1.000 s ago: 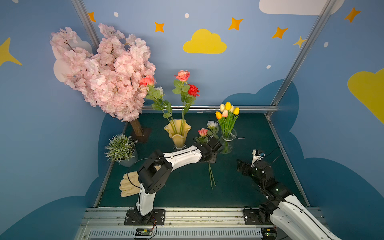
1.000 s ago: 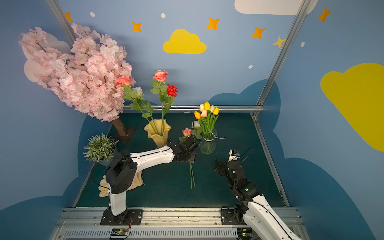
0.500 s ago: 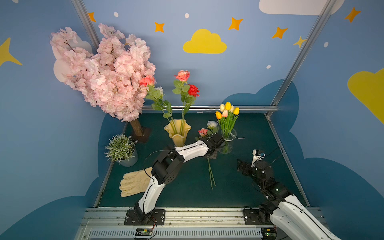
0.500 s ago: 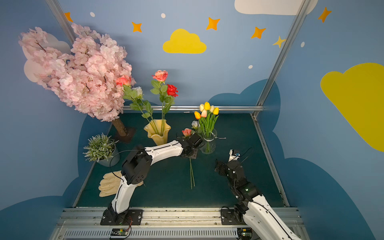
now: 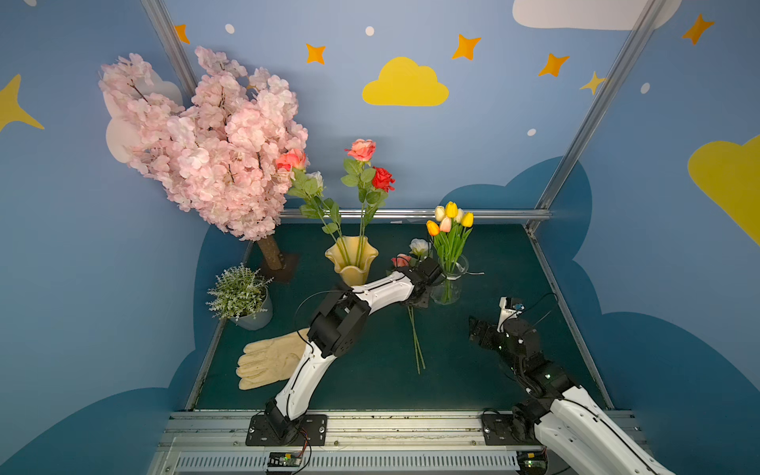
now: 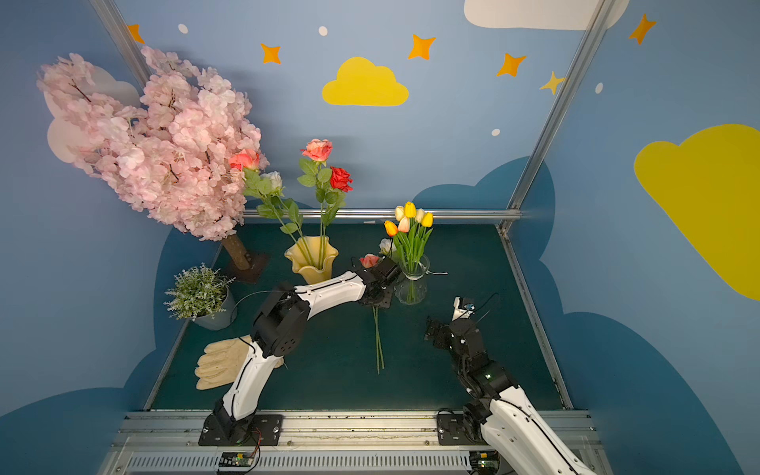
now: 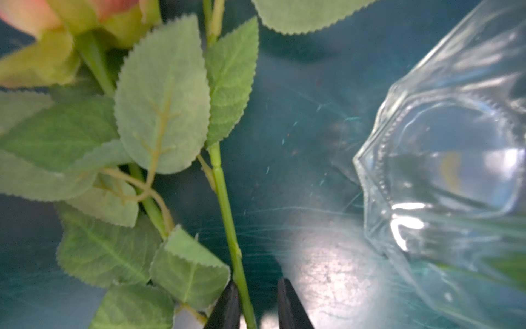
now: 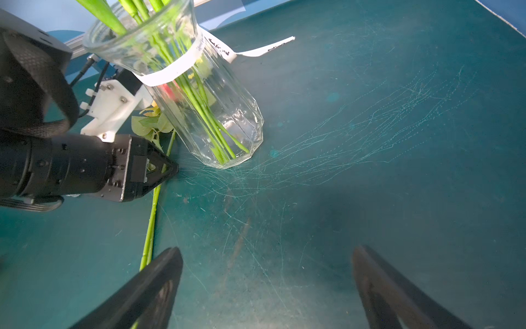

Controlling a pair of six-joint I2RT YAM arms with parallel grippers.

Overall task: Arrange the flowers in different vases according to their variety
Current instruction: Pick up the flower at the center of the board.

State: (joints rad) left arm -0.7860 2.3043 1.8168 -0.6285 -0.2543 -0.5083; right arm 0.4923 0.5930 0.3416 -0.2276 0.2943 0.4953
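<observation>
Two roses lie on the green mat, a pink head point(image 5: 401, 260) and a white head point(image 5: 418, 246), with their long stems point(image 5: 415, 337) pointing towards the front. My left gripper point(image 7: 257, 287) is down over them beside the clear glass vase point(image 5: 448, 283). Its jaws are open only narrowly, astride one stem point(image 7: 227, 210); the stem touches one finger and a gap shows at the other. The glass vase holds several tulips point(image 5: 450, 218). Several roses point(image 5: 362, 149) stand in the amber vase point(image 5: 351, 259). My right gripper point(image 8: 264, 250) hovers wide open and empty over the mat.
A pink blossom tree point(image 5: 214, 144) and a small potted plant point(image 5: 242, 294) stand at the left. A cream glove point(image 5: 271, 364) lies under my left arm. A white paper tag point(image 8: 256, 49) sticks out from the glass vase. Blue walls enclose the mat.
My left arm has stretched further out, carrying its gripper a little towards the glass vase, and its jaws have narrowed around the stem. The right arm has not moved.
</observation>
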